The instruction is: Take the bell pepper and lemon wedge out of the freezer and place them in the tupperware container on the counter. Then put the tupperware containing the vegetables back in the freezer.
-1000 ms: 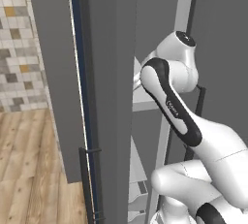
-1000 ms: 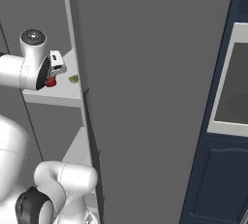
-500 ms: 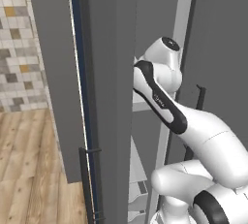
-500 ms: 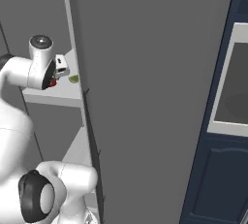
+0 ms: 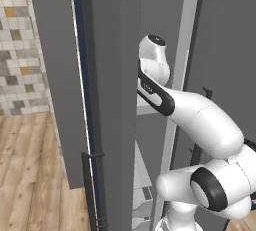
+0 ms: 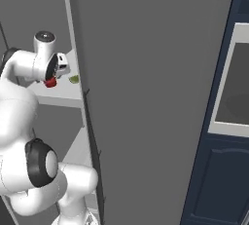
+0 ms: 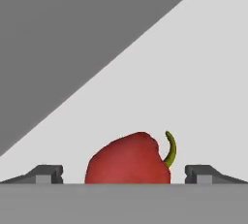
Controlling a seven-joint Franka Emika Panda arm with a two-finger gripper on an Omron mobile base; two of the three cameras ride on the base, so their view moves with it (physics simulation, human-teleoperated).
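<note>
The red bell pepper [image 7: 128, 160] with its green stem sits on the white freezer shelf [image 7: 203, 72], right between my two dark fingertips [image 7: 47, 173], which stand wide apart on either side of it. My gripper [image 7: 123, 177] is open and touches nothing that I can see. From the right base view the bell pepper [image 6: 50, 83] peeks out red just under my hand [image 6: 57, 65], and the small green lemon wedge [image 6: 74, 79] lies on the shelf [image 6: 61, 97] to its right. The arm reaches into the open freezer [image 5: 165, 35].
The tall dark grey freezer door [image 5: 107, 100] stands open at my left, with its long dark handle [image 5: 90, 190]. A dark grey side panel [image 6: 151, 97] is close on the right. Navy cabinets [image 6: 219, 170] stand beyond. White shelves and drawers [image 5: 142, 195] lie lower inside.
The arm has reached deeper into the freezer and the hand has come down over the bell pepper. The jaws have stayed wide apart.
</note>
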